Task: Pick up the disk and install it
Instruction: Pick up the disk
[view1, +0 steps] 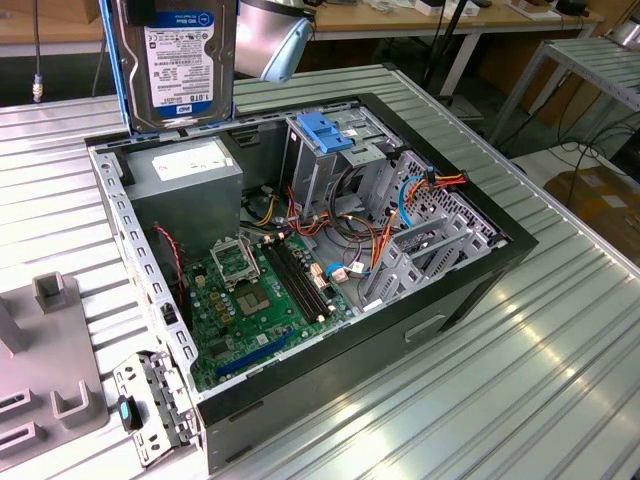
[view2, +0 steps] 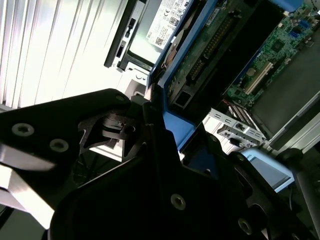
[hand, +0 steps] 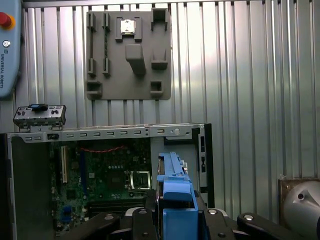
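Exterior view: the disk (view1: 182, 60) hangs upright above the far left corner of the open computer case (view1: 470, 292), over the grey power supply (view1: 185, 178). In the first wrist view the gripper (hand: 174, 217) is clamped on the disk's blue rail.

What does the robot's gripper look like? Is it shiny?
Mostly not. The gripper is dull black and built from flat, angular plates with chunky edges. Small round silver screws dot the plates, and those are shiny.
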